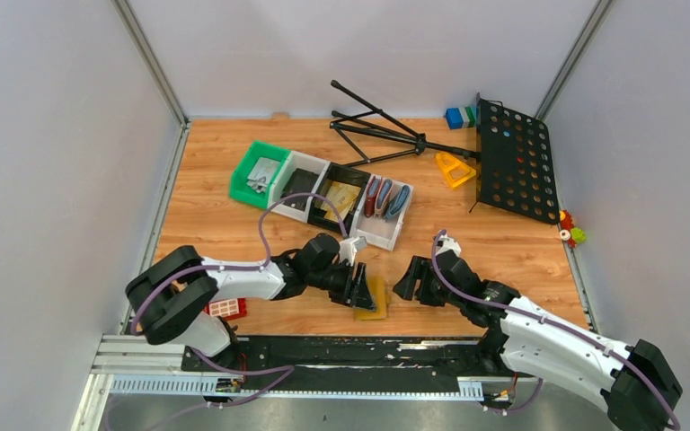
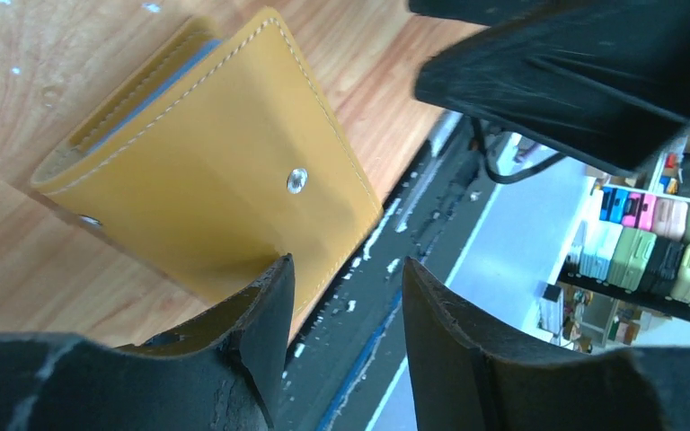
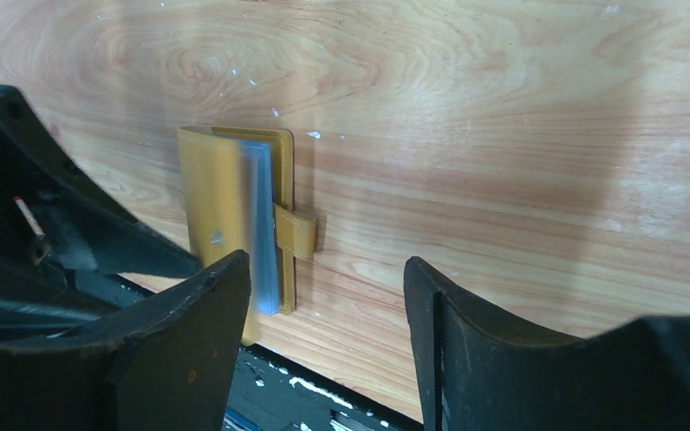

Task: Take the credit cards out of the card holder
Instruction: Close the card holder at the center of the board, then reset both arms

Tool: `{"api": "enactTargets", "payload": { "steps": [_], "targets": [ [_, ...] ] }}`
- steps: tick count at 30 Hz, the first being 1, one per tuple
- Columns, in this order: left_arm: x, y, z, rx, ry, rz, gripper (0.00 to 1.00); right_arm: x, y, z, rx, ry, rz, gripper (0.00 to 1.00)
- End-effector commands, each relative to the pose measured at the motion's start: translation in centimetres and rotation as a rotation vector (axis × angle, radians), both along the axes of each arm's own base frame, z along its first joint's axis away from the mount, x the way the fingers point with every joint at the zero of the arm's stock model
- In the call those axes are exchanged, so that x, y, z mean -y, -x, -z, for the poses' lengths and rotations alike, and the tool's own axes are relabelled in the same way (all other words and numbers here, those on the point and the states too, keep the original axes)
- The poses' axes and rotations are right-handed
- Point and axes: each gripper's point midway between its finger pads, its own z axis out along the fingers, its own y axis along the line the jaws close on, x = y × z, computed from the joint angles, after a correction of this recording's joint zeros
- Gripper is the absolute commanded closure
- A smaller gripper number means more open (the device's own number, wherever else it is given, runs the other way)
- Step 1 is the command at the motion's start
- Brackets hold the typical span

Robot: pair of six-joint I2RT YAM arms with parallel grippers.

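Observation:
The card holder [image 1: 373,299], a mustard-yellow bifold with a round stud, lies folded on the wood at the table's near edge. The left wrist view shows its outer face [image 2: 207,162]. The right wrist view shows it edge-on [image 3: 220,202], a strip of pale blue lining between the leaves and a loose strap tab. My left gripper [image 1: 360,285] [image 2: 346,296] is open; one finger [image 2: 265,314] overlaps the holder's near corner and nothing sits between the jaws. My right gripper [image 1: 410,279] [image 3: 323,287] is open, just right of the holder. The credit cards are hidden.
A row of bins [image 1: 323,190] stands behind, with a green bin [image 1: 258,173] at its left end and red and blue wallets at the right. Farther back lie a folded black stand [image 1: 386,135], a perforated black panel [image 1: 512,162] and small toys. The black rail [image 1: 323,352] borders the near edge.

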Motion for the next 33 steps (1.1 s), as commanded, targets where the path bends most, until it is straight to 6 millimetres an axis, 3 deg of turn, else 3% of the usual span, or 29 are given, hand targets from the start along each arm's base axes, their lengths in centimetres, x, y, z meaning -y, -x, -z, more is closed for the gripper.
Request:
{"api": "enactTargets", "payload": {
  "steps": [1, 6, 11, 14, 16, 18, 20, 22, 24, 25, 29, 33],
  "targets": [
    [1.2, -0.7, 1.4, 0.027, -0.010, 0.028, 0.45, 0.0, -0.6, -0.9, 0.038, 0.006, -0.006, 0.37],
    [1.0, -1.1, 3.3, 0.021, -0.041, 0.002, 0.45, 0.5, -0.9, -1.5, 0.076, 0.000, 0.010, 0.38],
    [0.8, -1.1, 3.1, 0.039, -0.046, 0.005, 0.45, 1.2, -1.4, -2.5, 0.132, -0.002, 0.037, 0.38],
    [0.5, -1.7, 0.4, 0.115, -0.017, -0.008, 0.45, 1.7, -1.7, -3.2, 0.177, 0.008, 0.040, 0.38],
    [-0.3, -2.6, -1.7, 0.202, -0.031, -0.030, 0.39, 2.0, -2.1, -4.0, 0.218, 0.015, 0.039, 0.36],
    [-1.5, -3.3, -3.7, 0.284, -0.055, -0.062, 0.25, 2.1, -2.5, -5.5, 0.278, 0.019, 0.028, 0.34],
    [-3.2, -4.0, -5.1, 0.351, -0.106, -0.106, 0.02, 2.5, -3.2, -7.1, 0.361, 0.035, 0.018, 0.29],
    [-4.4, -4.6, -6.9, 0.417, -0.126, -0.145, 0.00, 3.2, -4.0, -8.7, 0.431, 0.050, 0.044, 0.24],
    [-5.6, -5.1, -8.7, 0.481, -0.128, -0.179, 0.00, 3.7, -4.7, -9.9, 0.496, 0.069, 0.062, 0.05],
    [-6.1, -5.4, -9.5, 0.517, -0.130, -0.193, 0.00, 3.9, -5.0, -10.7, 0.540, 0.088, 0.057, 0.01],
    [-9.2, -7.0, -12.1, 0.667, -0.156, -0.317, 0.00, 4.6, -6.3, -12.8, 0.622, 0.158, 0.072, 0.00],
    [-14.3, -9.5, -14.0, 0.822, -0.245, -0.543, 0.00, 5.4, -7.8, -13.6, 0.676, 0.256, 0.098, 0.00]
  ]
}}
